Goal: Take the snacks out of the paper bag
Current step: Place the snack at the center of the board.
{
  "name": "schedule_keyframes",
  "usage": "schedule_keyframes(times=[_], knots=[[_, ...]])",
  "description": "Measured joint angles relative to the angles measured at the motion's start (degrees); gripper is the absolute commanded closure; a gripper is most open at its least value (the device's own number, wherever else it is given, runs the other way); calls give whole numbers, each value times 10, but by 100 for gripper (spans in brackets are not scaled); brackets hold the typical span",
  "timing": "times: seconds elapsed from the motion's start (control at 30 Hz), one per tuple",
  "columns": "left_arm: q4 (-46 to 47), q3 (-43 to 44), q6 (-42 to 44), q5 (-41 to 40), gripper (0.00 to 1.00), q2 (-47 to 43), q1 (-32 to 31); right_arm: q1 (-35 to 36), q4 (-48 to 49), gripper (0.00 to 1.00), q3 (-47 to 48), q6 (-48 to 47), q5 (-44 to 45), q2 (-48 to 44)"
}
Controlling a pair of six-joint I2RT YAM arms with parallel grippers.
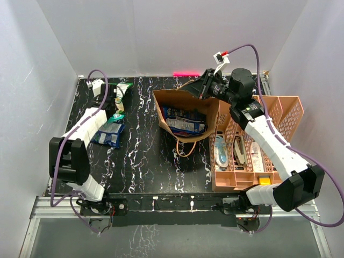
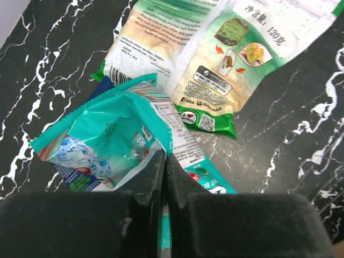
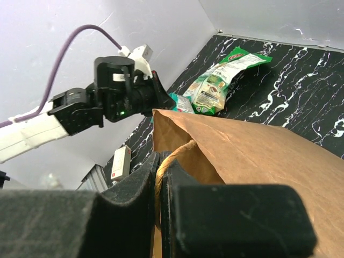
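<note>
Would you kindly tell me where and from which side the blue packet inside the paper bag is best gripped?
Probably from above, through the open mouth of the paper bag, whose handle the right gripper pinches. The blue packet lies flat inside, so pinch one end edge rather than the broad face. The left gripper is shut on the teal packet.

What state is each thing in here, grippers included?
paper bag: mouth open, not yet emptied.
blue packets: inside the bag, except one on the table.
teal packet: out of the bag, crumpled, pinched at its edge.
green-white packets: out of the bag, lying flat.
left gripper: shut on the teal packet.
right gripper: shut on the bag's handle.
pink organiser: beside the bag, holding stationery.
</note>
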Motion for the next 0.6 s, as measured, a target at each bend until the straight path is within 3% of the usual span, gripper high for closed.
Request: schedule_keyframes(times=[0.03,0.17,0.3,0.6], knots=[[6,0,6,5,99,11,9,0,0,92,2,0,1,0],[25,-2,33,34,58,34,29,0,-14,92,23,-7,9,10],[44,-3,53,61,36,35,34,0,-36,92,76,-29,29,42],[87,-47,76,125,33,-41,34,-3,-104,92,290,-126,102,175]])
